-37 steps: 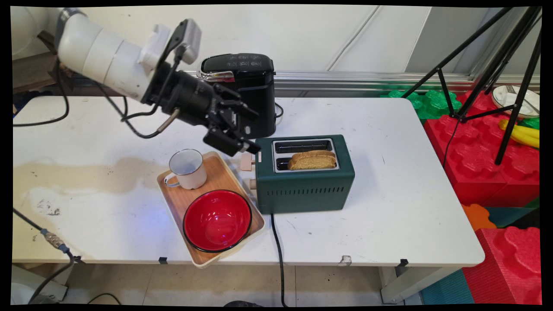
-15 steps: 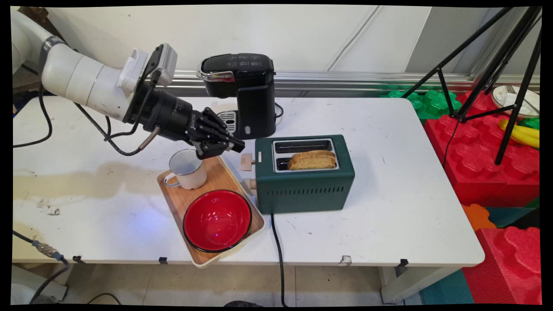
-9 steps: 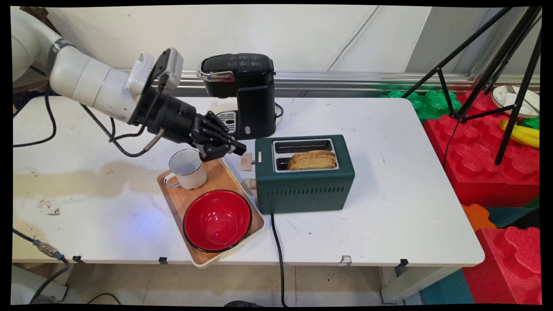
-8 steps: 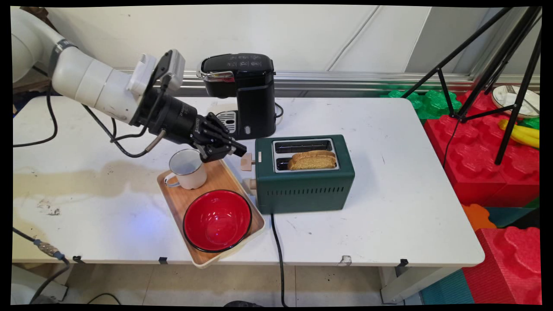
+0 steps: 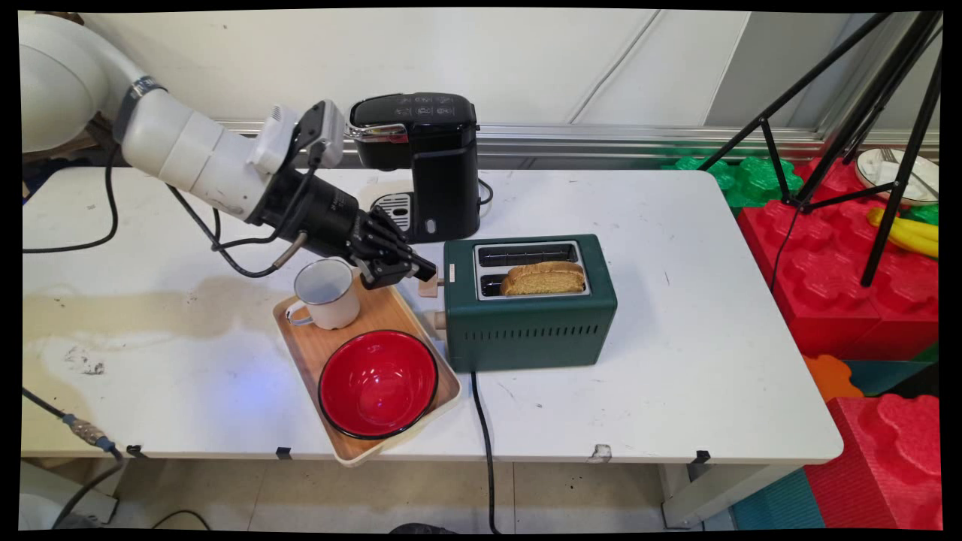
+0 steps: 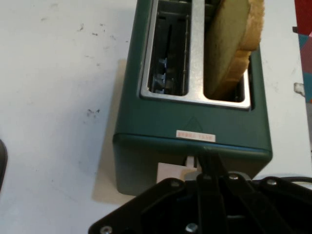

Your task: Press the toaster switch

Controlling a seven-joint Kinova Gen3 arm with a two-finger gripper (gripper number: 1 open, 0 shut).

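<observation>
Nearest the camera, a red bowl [image 5: 378, 383] and a white mug [image 5: 328, 294] sit on a wooden tray [image 5: 304, 348]. Beyond them, the gripper [image 5: 425, 271], fingers pressed together, seems to touch the lever [image 5: 430, 286] of the green toaster [image 5: 528, 323], which holds a bread slice [image 5: 543, 279]. A black coffee machine [image 5: 428, 156] stands behind.

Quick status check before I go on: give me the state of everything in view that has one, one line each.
gripper: fingers shut, tips at the toaster's lever
lever: up
toaster: far slot empty, near slot loaded
bread slice: upright in the near slot, sticking out
mug: upright, empty, on the tray
red bowl: upright, empty, on the tray
tray: flat on the table, overhanging its near edge
coffee maker: lid closed
</observation>
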